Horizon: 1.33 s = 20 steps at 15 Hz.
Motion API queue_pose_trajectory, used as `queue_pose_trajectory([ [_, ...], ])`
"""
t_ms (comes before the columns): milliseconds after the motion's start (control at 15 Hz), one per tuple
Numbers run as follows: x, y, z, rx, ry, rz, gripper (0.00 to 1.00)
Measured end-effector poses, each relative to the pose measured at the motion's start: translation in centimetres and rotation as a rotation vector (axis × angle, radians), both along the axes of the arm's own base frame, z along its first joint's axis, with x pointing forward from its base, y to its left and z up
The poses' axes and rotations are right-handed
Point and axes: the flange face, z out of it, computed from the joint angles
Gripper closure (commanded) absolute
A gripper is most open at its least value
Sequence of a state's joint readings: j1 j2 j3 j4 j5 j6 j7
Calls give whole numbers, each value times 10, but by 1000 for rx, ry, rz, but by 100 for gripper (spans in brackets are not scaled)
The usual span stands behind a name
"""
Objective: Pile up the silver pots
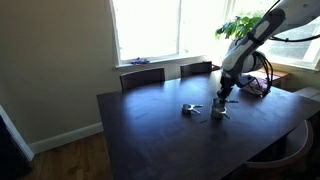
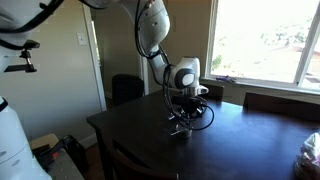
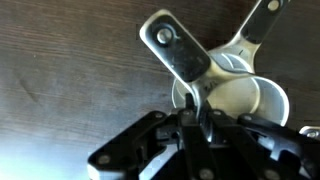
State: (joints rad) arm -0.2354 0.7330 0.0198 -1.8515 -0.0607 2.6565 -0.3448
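In the wrist view my gripper [image 3: 196,112] is shut, its fingers pinching the rim of a silver pot [image 3: 238,98] whose flat handle [image 3: 172,45] points up and left. A second handle [image 3: 262,18] sticks out at the top right from a pot lying under or right behind the held one; I cannot tell which. In both exterior views the gripper [image 1: 223,100] [image 2: 184,108] stands upright over these pots [image 1: 220,114] [image 2: 180,126] near the middle of the dark table. Another silver pot [image 1: 190,108] sits apart on the table beside them.
The dark wooden table [image 1: 150,130] has chairs [image 1: 142,77] along its window side. A plant [image 1: 238,26] stands past the arm, and cables hang from the arm. A clear bag [image 2: 310,150] lies at a table corner.
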Motion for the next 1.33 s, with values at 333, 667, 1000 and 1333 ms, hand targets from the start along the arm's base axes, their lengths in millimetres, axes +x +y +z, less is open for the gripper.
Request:
queue_pose_trajectory([
  [333, -9, 1, -10, -14, -68, -13, 95],
  [667, -18, -11, -13, -39, -99, -30, 96],
  [1000, -24, -21, -15, -52, -94, -42, 96],
  [1333, -22, -12, -16, -43, -95, -31, 96],
])
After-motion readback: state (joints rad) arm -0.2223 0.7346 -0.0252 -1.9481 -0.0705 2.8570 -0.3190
